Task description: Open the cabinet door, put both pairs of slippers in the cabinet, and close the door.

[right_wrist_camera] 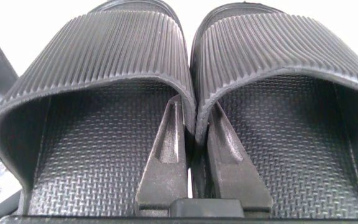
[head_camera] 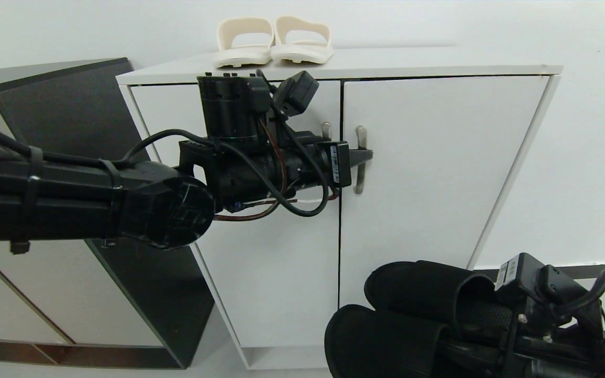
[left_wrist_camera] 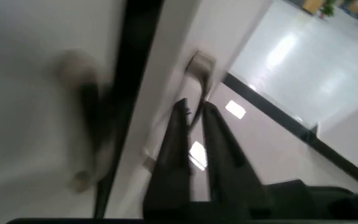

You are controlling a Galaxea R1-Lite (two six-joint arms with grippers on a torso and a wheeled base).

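Observation:
The white cabinet (head_camera: pixel 439 157) has two doors that look closed in the head view. My left gripper (head_camera: pixel 363 156) (left_wrist_camera: pixel 196 109) is level with the doors' middle seam, shut on the right door's metal handle (head_camera: pixel 360 173) (left_wrist_camera: pixel 199 65). A cream pair of slippers (head_camera: pixel 273 42) lies on the cabinet top near the wall. Low at the front right, my right gripper (right_wrist_camera: pixel 194 124) is shut on the black pair of slippers (head_camera: pixel 413 315) (right_wrist_camera: pixel 123 74). It pinches their two inner walls together, toes pointing toward the cabinet.
The left door's handle (head_camera: pixel 326 128) sits just beside the held one, partly hidden by my left arm. A dark, glossy cabinet (head_camera: pixel 71 105) stands against the white cabinet's left side. A white wall lies behind and to the right.

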